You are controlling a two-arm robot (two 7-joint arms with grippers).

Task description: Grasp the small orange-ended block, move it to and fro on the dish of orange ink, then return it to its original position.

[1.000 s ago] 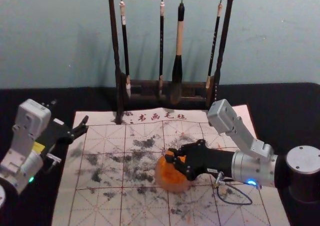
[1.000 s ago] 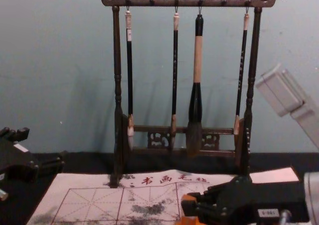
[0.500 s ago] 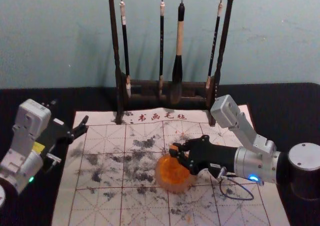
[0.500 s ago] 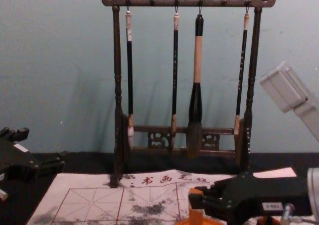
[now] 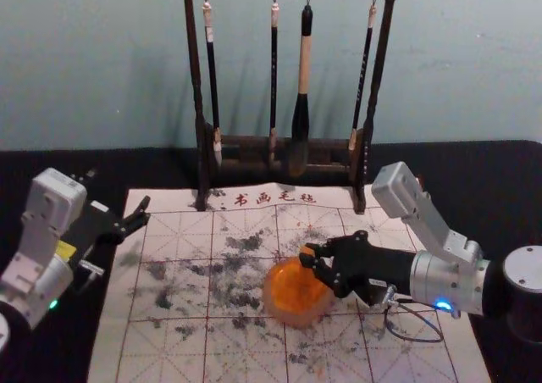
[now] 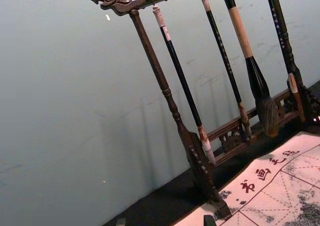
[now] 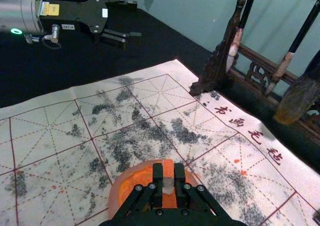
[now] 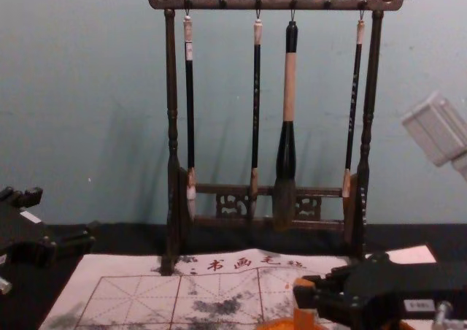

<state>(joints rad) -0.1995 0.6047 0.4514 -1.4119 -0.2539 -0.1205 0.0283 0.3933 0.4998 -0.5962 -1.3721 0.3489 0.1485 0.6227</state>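
While 4 brushes [image 5: 301,116] hang, right fingers [image 5: 322,252] overhang mat [image 5: 174,237].

Black table [image 5: 491,175], pale red-gridded mat [image 5: 178,353] with dark smudges, wooden brush rack [image 5: 192,61] at the mat's far edge

Ahead of left gripper [image 5: 118,189]: dark wooden rack [image 6: 167,93], thick brush [image 6: 255,76] hanging among slimmer brushes [image 6: 182,78]. Rack's nearer foot on edge of smudged mat [image 6: 275,188]. Fingertips [image 6: 209,220], probably, parted close in.
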